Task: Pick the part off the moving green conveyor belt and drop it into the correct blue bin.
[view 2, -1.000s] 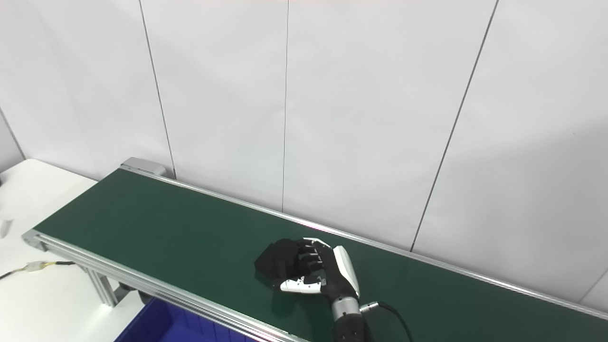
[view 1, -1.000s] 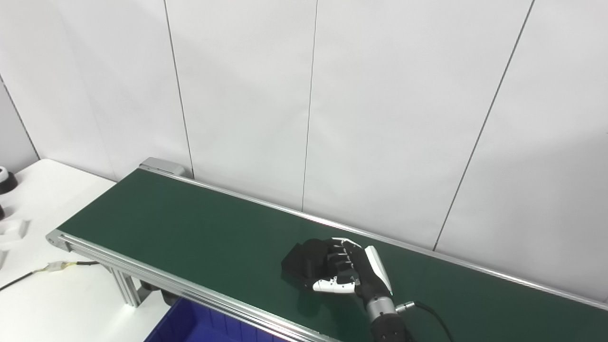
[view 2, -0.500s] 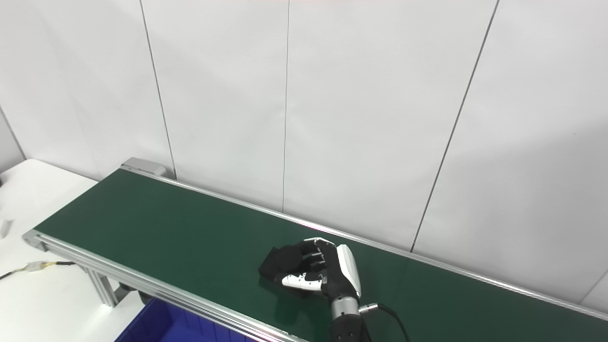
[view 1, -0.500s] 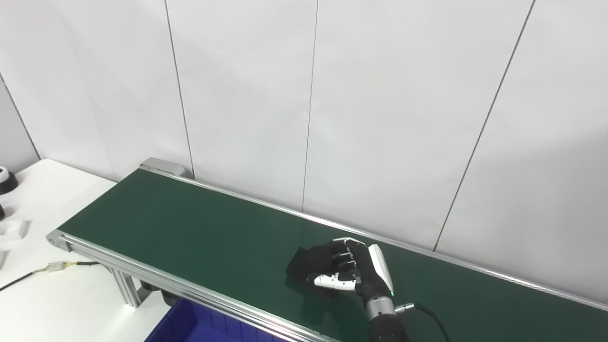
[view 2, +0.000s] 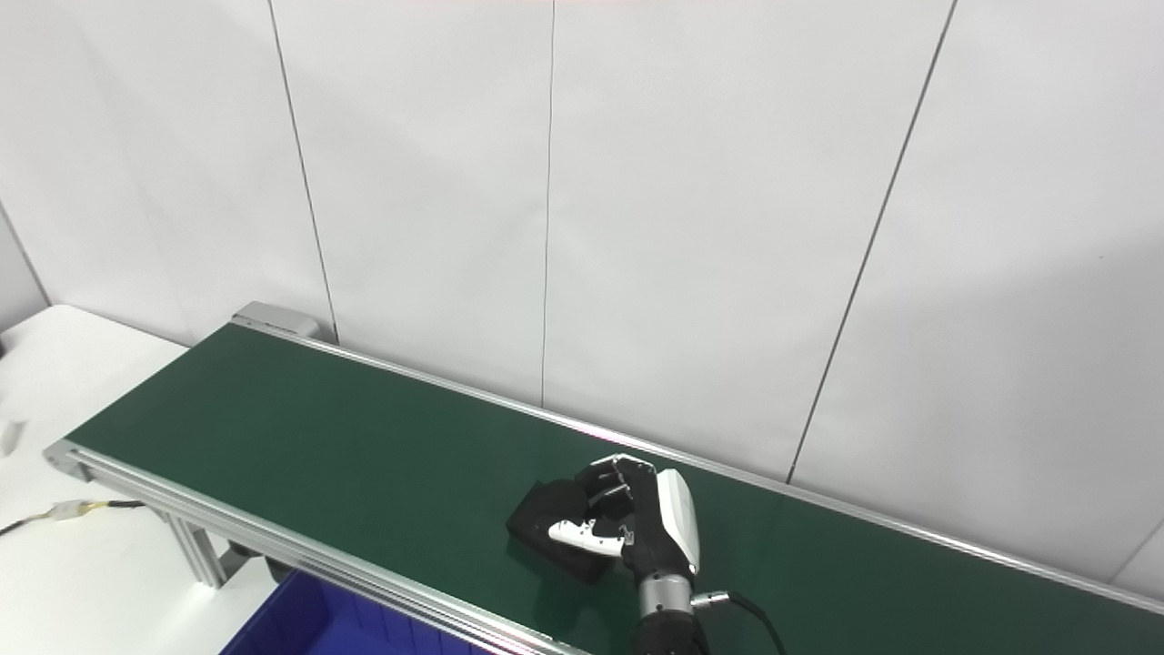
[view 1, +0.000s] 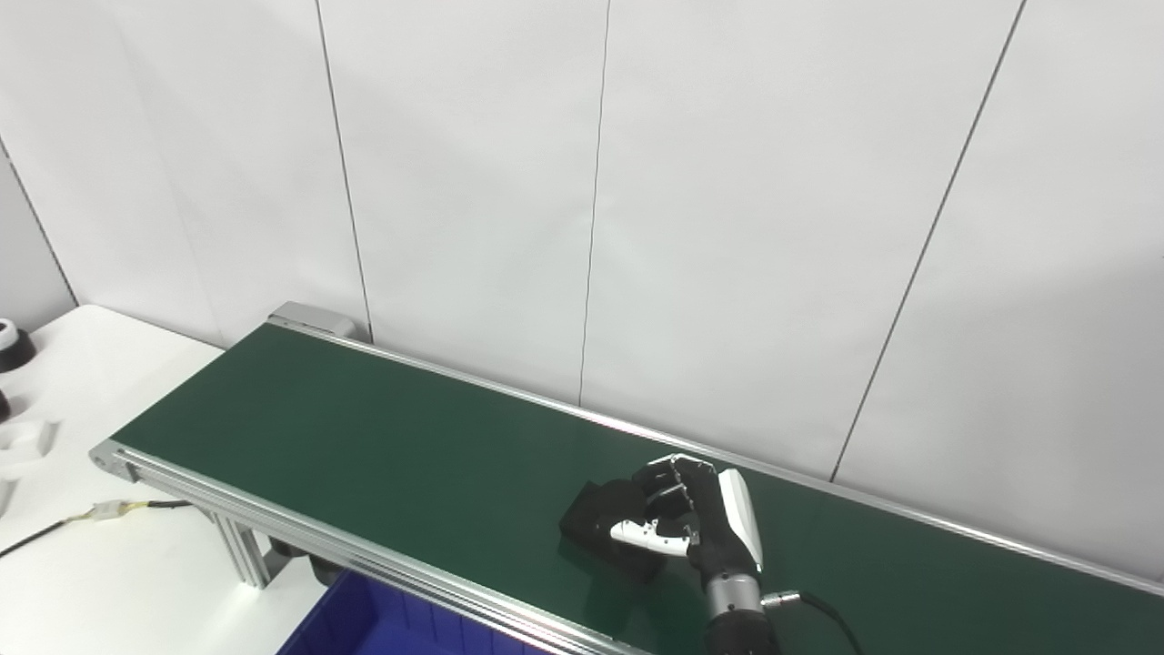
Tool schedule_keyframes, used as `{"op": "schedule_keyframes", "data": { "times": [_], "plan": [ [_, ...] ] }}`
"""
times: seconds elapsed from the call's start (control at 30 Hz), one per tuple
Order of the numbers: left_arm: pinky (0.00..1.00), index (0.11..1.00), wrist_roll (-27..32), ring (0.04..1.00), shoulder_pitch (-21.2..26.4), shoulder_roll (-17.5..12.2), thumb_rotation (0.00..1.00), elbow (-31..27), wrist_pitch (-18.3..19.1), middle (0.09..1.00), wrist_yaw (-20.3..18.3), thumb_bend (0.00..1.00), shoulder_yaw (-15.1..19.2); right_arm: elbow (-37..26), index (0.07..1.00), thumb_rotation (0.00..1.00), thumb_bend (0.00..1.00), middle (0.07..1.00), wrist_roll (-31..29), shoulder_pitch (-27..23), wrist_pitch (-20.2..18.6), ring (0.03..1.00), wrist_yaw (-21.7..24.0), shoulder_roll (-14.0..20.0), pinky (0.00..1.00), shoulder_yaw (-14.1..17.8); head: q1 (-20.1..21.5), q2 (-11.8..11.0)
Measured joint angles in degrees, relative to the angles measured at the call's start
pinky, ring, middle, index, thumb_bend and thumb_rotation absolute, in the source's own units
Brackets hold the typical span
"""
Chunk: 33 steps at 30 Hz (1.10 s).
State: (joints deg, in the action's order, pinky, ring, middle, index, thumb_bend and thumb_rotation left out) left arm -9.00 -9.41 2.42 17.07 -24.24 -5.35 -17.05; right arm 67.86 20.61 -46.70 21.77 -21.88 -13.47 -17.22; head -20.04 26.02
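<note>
From my remote seat I see one arm coming up from the bottom edge, right of centre, so I take it as the right robot hand (view 1: pixel 696 518); its fingers (view 1: pixel 668 480) are curled over a black part (view 1: pixel 605 520) and its white thumb lies across the part's near side, so it is clamped on that part. The part sits over the green conveyor belt (view 1: pixel 382 446), toward the near rail, and I cannot tell whether it is lifted clear of the belt or touching it. The belt is a dark, matte green strip running diagonally from the upper left to the lower right, framed by silver aluminium rails (view 1: pixel 273 523) with a grey end cap (view 1: pixel 309 318) at its far left corner. Below the near rail, at the bottom edge, shows a corner of a blue bin (view 1: pixel 364 623). To the left the belt stands beside a white table (view 1: pixel 118 582), where a thin cable with a pale connector (view 1: pixel 109 511) lies near the belt's leg, and some white and black items (view 1: pixel 18 400) show at the picture's left edge, too cropped to name. Behind everything is a plain white panelled wall (view 1: pixel 727 227) with thin dark seams running down it. The left robot hand is not in my view
</note>
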Motion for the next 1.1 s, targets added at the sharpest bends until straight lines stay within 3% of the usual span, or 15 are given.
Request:
{"op": "schedule_keyframes", "data": {
  "times": [0.5,0.63,1.1],
  "plan": [
    [0.66,0.736,0.6,0.720,0.1,0.0,0.25,0.7,-0.1,0.752,0.2,0.99,0.1,1.7,0.459,0.00,0.52,0.515,-1.5,0.0,1.1,0.459,-1.3,0.0,0.46,1.6,1.2,-0.3],
    [0.68,0.741,1.1,0.735,0.3,0.0,0.30,1.3,-0.1,0.765,0.0,1.00,0.2,1.2,0.467,0.00,0.52,0.512,-2.1,0.0,1.2,0.453,-1.5,0.0,0.44,2.3,1.6,-0.4],
    [0.68,0.756,3.3,0.744,2.5,-1.1,0.24,3.8,-0.1,0.781,-1.8,0.97,1.8,-8.4,0.488,0.00,0.50,0.508,-3.7,2.9,1.6,0.452,-2.2,1.7,0.36,4.4,4.0,-1.7]
  ]
}}
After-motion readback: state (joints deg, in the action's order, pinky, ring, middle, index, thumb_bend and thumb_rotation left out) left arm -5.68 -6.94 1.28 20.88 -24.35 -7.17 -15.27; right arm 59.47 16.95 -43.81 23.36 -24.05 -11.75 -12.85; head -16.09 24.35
